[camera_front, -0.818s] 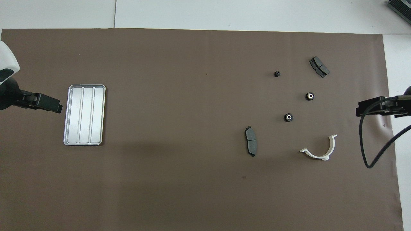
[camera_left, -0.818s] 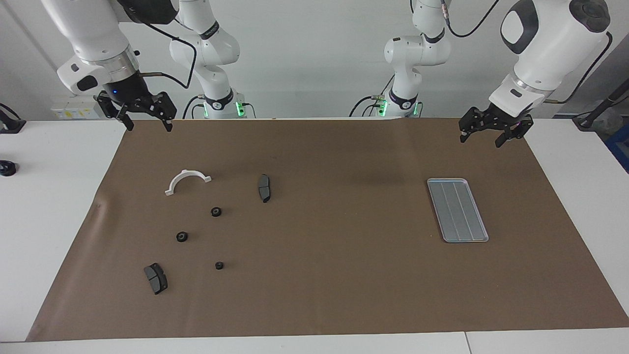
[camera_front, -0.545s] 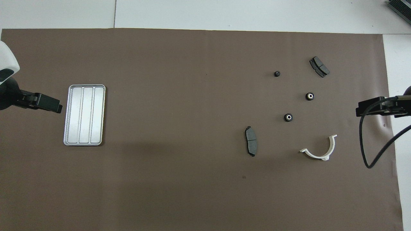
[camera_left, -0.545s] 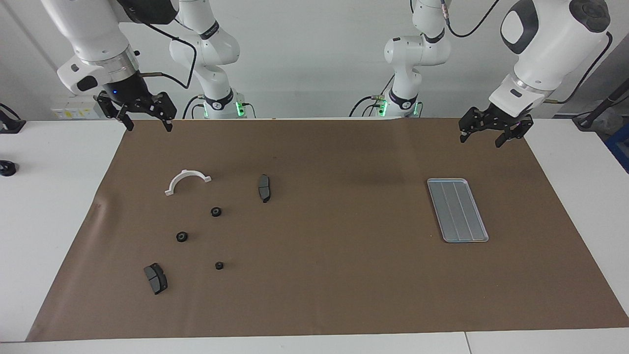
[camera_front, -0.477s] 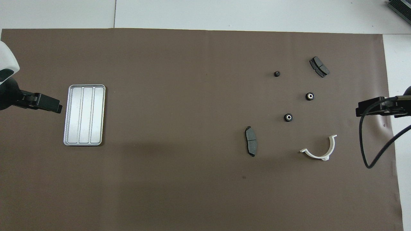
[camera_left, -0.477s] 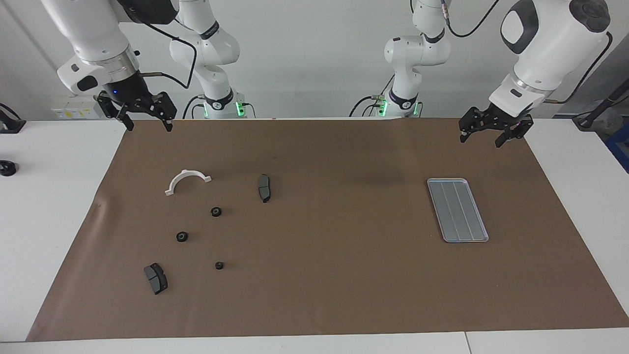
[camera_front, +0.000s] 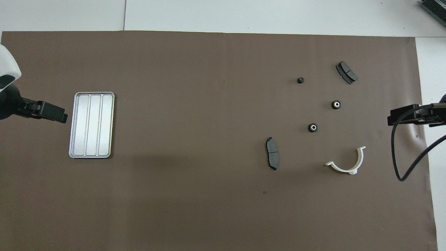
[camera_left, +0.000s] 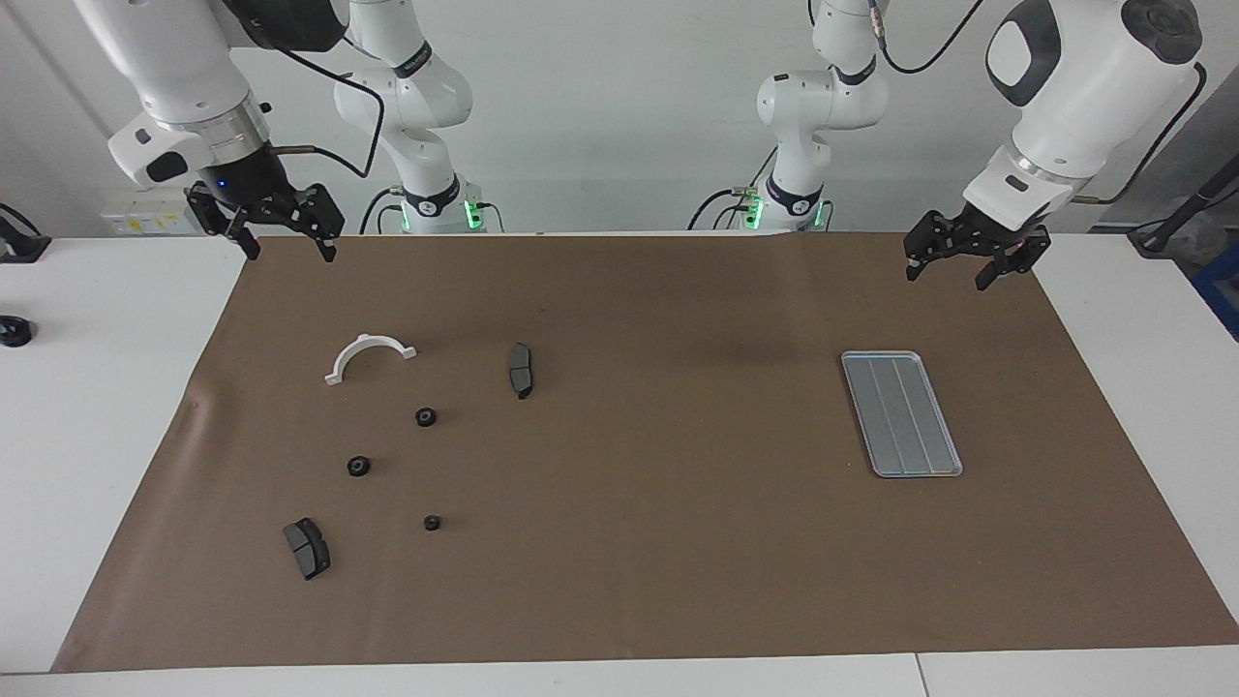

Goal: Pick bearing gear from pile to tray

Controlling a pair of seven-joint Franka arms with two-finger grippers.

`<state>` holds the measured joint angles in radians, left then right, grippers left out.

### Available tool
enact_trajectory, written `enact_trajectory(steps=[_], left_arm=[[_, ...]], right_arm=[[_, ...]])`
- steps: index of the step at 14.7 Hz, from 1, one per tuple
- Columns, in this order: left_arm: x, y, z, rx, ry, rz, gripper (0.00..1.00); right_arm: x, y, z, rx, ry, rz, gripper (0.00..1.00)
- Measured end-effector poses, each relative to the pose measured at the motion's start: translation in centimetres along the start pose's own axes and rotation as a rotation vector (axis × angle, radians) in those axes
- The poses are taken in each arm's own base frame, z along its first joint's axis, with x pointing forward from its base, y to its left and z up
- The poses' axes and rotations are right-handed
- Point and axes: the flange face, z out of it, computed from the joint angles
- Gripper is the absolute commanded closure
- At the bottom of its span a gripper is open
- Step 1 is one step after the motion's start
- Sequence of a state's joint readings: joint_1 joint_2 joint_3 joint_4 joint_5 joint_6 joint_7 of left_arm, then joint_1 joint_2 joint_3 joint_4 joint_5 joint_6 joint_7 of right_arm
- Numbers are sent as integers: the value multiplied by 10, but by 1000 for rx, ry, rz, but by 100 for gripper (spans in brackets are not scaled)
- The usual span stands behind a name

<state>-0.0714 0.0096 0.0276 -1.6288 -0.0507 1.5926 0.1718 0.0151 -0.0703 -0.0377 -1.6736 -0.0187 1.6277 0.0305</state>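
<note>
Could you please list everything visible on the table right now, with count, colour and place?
Small round gears: three, black, scattered on the mat toward the right arm's end.
Brake pads: two, dark grey; one beside the bracket, one farthest from the robots.
Half-ring bracket: one, white, nearest the robots within the scatter.
Flat ridged metal tray: one, silver-grey, toward the left arm's end, nothing in it.
Paper mat: one, brown, covering the white table.
Right tool: black, open, raised over the mat's edge, holding nothing.
Left tool: black, open, raised over the mat's end beside the tray, holding nothing.
</note>
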Motion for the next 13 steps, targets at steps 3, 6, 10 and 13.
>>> enact_trajectory(steps=[3, 6, 10, 13], left_arm=[[0, 0, 0, 0, 0, 0, 0], [0, 0, 0, 0, 0, 0, 0], [0, 0, 0, 0, 0, 0, 0], [0, 0, 0, 0, 0, 0, 0]], right_arm=[[15, -1, 40, 2, 69, -8, 0], [39, -5, 102, -1, 85, -27, 0], [78, -8, 193, -8, 97, -99, 0], [94, -7, 247, -14, 99, -158, 0]])
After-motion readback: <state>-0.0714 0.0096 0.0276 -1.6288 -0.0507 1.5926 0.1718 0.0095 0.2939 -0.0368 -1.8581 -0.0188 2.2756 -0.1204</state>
